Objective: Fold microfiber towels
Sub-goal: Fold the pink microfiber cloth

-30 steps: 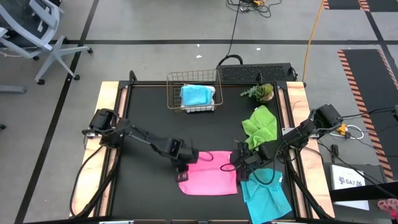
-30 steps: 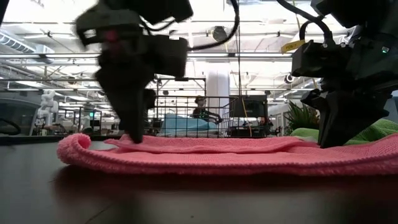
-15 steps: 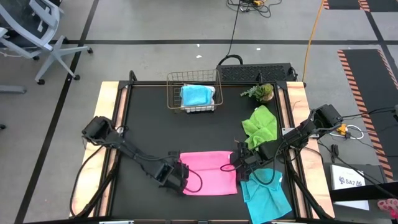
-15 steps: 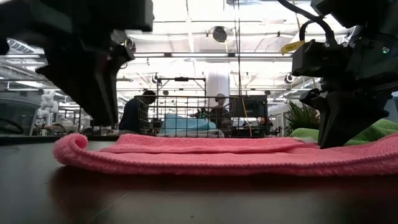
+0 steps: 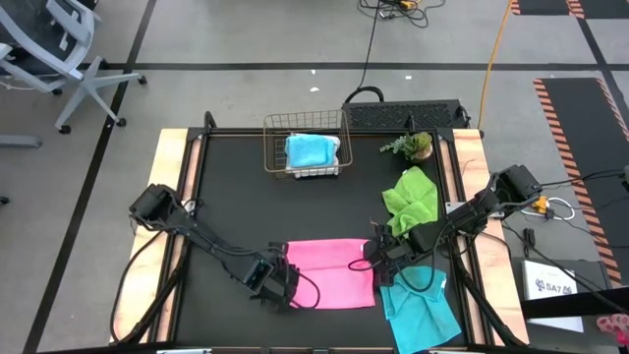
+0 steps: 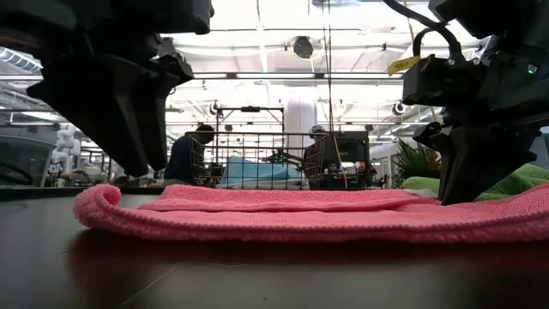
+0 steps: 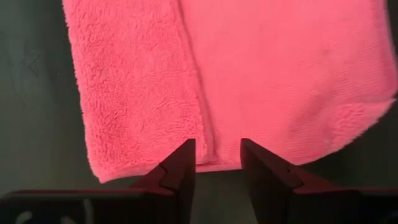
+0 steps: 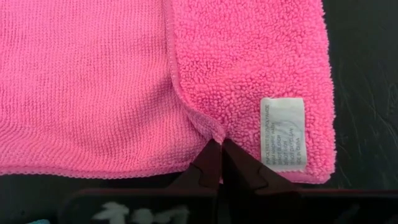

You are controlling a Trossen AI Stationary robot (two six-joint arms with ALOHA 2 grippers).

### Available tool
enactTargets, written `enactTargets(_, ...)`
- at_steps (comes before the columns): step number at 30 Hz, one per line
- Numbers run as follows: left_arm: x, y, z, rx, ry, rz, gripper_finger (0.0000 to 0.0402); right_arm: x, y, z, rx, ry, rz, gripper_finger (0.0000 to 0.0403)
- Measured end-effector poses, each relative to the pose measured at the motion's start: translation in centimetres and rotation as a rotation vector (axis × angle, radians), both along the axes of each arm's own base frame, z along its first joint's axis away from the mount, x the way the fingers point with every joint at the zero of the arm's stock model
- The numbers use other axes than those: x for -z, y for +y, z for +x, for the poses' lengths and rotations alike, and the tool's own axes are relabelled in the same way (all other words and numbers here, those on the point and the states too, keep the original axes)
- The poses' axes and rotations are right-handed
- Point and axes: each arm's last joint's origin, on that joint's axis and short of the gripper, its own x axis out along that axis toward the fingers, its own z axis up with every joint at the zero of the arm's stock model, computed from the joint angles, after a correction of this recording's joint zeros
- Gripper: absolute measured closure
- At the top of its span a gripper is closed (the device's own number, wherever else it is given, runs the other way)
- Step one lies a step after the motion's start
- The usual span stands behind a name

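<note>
Your left claw [image 7: 217, 163] sits open at the pink towel's [image 5: 334, 270] left edge; right claw [image 8: 217, 163] pinches its right edge shut.

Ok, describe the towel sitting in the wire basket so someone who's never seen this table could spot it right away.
Start at the black table and look to its far edge, where a copper wire basket stands left of a small green plant. The cyan-blue towel lies inside that basket. Another cyan-blue towel lies on the near right edge, but this is the only one in a basket.
</note>
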Motion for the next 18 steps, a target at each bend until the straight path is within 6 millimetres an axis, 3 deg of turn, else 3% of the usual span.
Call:
enactTargets(6,0.8,0.4,-0.4,-0.004,0.027,0.019,0.0249,0.0,0.0,0.0,0.0,0.0,0.0,0.0403)
enactTargets(18,0.8,1.5,0.3,-0.001,0.014,0.041,0.0247,0.0,0.0,0.0,0.0,0.0,0.0,0.0403)
